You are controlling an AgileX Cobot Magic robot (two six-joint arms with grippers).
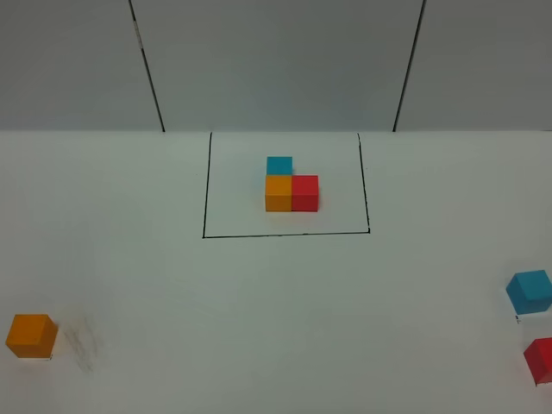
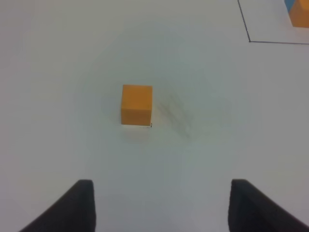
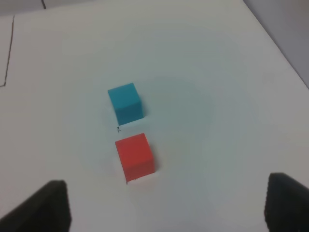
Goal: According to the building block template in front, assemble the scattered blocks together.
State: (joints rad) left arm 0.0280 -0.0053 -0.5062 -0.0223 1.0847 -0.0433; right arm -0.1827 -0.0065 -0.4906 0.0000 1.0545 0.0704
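Note:
The building block template (image 1: 291, 191) is a blue, orange and red cube cluster inside a black outline at the table's back centre. Of the scattered blocks, the orange cube (image 1: 31, 335) sits alone at the front left. The blue cube (image 1: 529, 291) and red cube (image 1: 541, 360) sit close together at the front right. Neither arm shows in the high view. My left gripper (image 2: 161, 188) is open, short of the orange cube (image 2: 136, 104). My right gripper (image 3: 169, 186) is open, with the red cube (image 3: 135, 157) just ahead and the blue cube (image 3: 125, 103) beyond it.
A grey smudge (image 1: 84, 343) marks the white table beside the orange cube. Two dark seams run down the back wall (image 1: 276, 60). The table's right edge (image 3: 280, 53) lies well away from the blue and red cubes.

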